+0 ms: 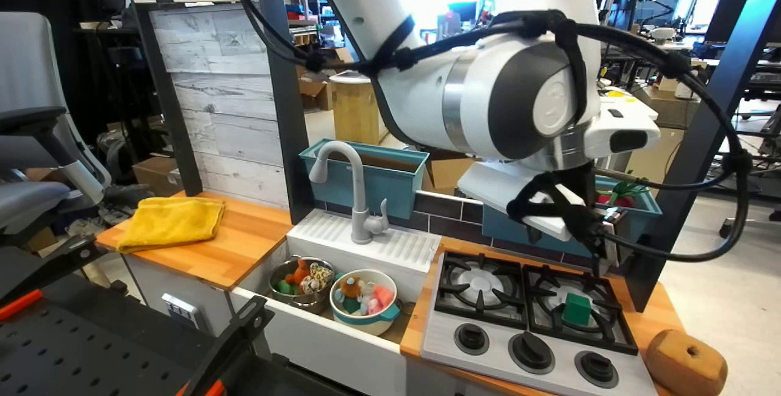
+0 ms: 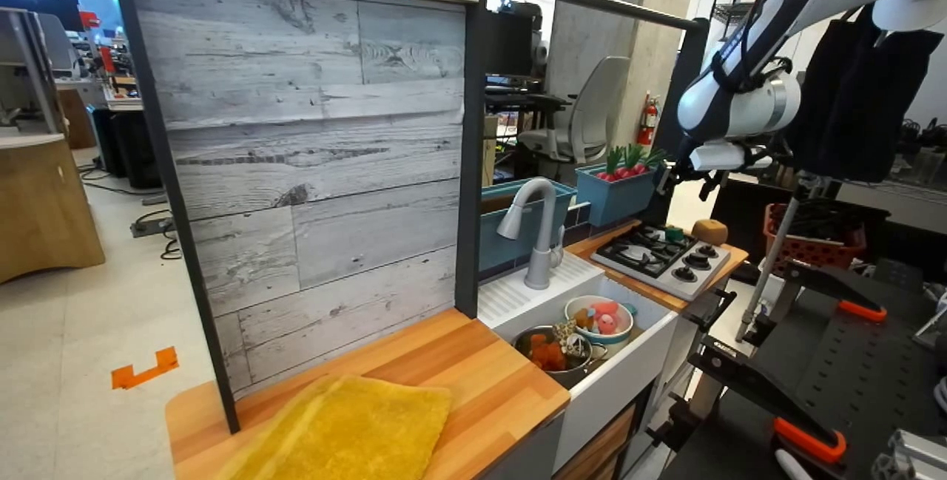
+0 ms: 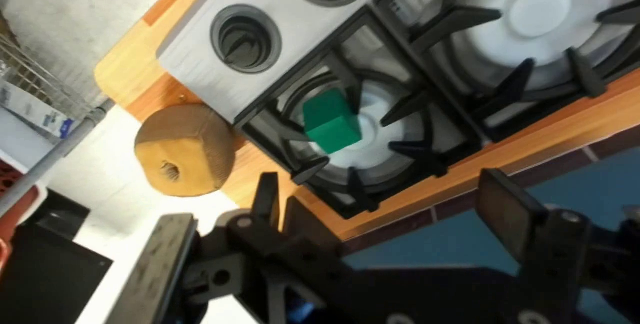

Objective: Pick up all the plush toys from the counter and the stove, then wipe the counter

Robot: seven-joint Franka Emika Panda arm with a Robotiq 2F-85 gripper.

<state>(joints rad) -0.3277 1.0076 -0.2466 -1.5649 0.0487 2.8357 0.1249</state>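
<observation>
Fingers (image 3: 507, 214) gape; only exterior views show pink plush (image 1: 383, 298).

Plush toys (image 1: 298, 273) (orange, green, pink) lie heaped in two pots (image 1: 365, 321).

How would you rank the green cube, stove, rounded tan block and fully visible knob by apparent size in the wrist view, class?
1. Stove, partly out of frame
2. Rounded tan block
3. Green cube and fully visible knob: too alike to rank
</observation>
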